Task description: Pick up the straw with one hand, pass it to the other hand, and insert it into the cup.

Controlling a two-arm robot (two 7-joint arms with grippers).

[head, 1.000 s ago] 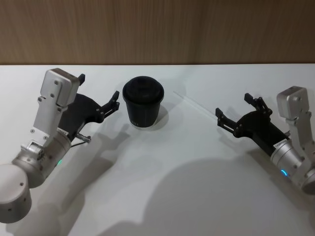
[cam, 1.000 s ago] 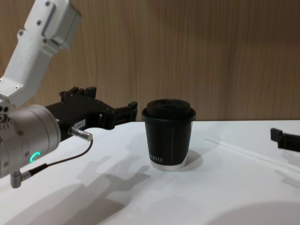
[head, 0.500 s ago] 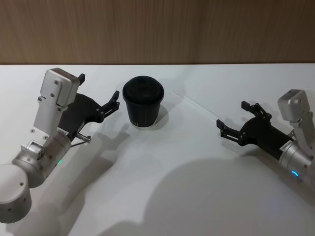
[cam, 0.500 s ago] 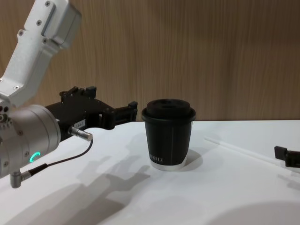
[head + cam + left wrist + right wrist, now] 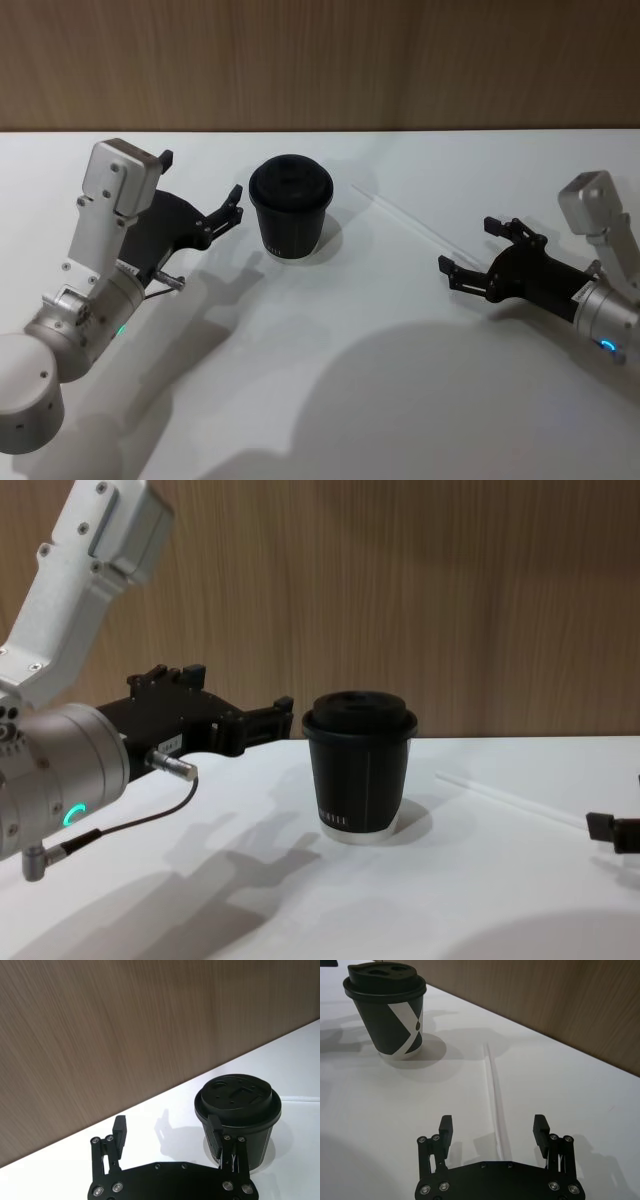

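The thin white straw (image 5: 405,216) lies flat on the white table, right of the cup, running from near the cup toward my right gripper. The black cup (image 5: 290,208) with its domed lid stands upright at centre. My right gripper (image 5: 467,244) is open and low over the table. In the right wrist view its fingers straddle the straw's (image 5: 493,1085) near end, with the right gripper (image 5: 493,1124) touching nothing and the cup (image 5: 387,1010) farther off. My left gripper (image 5: 200,177) is open and empty, hovering just left of the cup (image 5: 237,1115).
A wood-panelled wall (image 5: 320,60) runs along the table's far edge behind the cup. In the chest view the left arm's silver wrist (image 5: 60,770) with a green light and thin cable fills the left side.
My right gripper has dropped lower and shifted along the straw toward its near end, staying open. The left arm, the cup and the straw have not moved.
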